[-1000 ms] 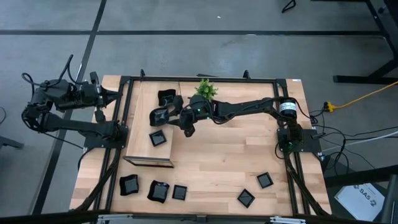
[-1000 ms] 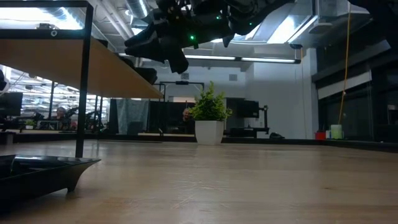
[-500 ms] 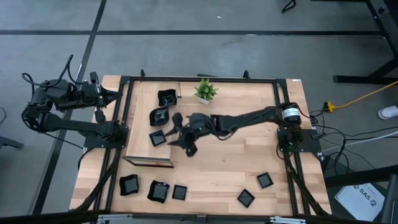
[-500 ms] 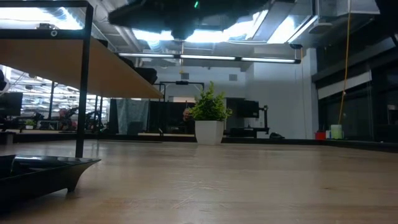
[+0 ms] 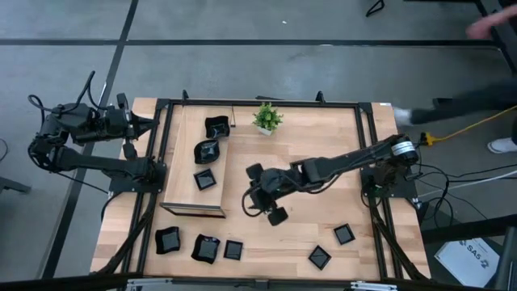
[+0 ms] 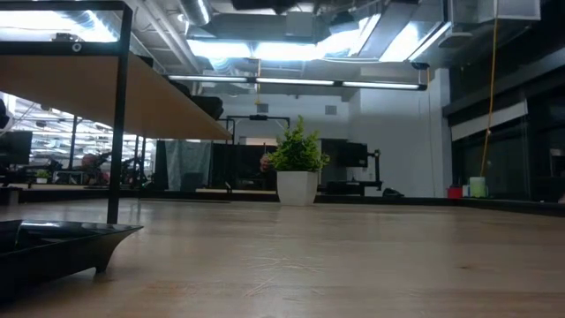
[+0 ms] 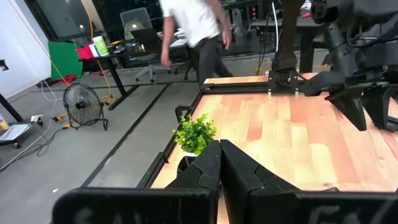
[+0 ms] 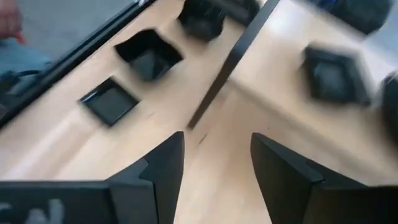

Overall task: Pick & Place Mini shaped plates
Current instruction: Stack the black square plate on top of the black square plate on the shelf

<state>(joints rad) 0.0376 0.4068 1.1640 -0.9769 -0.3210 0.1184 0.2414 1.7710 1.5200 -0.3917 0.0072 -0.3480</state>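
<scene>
Several mini shaped plates, small glossy black dishes, show in the high view. Three rest on the raised wooden shelf point(image 5: 182, 174): one at the back point(image 5: 216, 126), one in the middle point(image 5: 207, 151), one toward the front point(image 5: 206, 179). Others lie on the table at front left point(image 5: 167, 239), point(image 5: 205, 248), point(image 5: 233, 250) and front right point(image 5: 320, 258), point(image 5: 345, 234). My right gripper point(image 5: 257, 198) hangs open and empty over the table's middle, right of the shelf; its wrist view shows its gripper point(image 8: 214, 162) above plates point(image 8: 111, 101), point(image 8: 149, 55). My left gripper point(image 5: 144, 124) waits shut, off the table's left edge.
A small green potted plant point(image 5: 266, 117) stands at the table's back middle. A black frame point(image 5: 359, 137) runs around the table. The shelf's dark leg point(image 6: 115, 124) and one plate point(image 6: 62, 243) show in the low view. A person point(image 7: 189, 31) moves beyond the table.
My right gripper has drawn back from the shelf toward the table's middle and front, opening a little. The plate it was at stays on the shelf. The left arm has not moved.
</scene>
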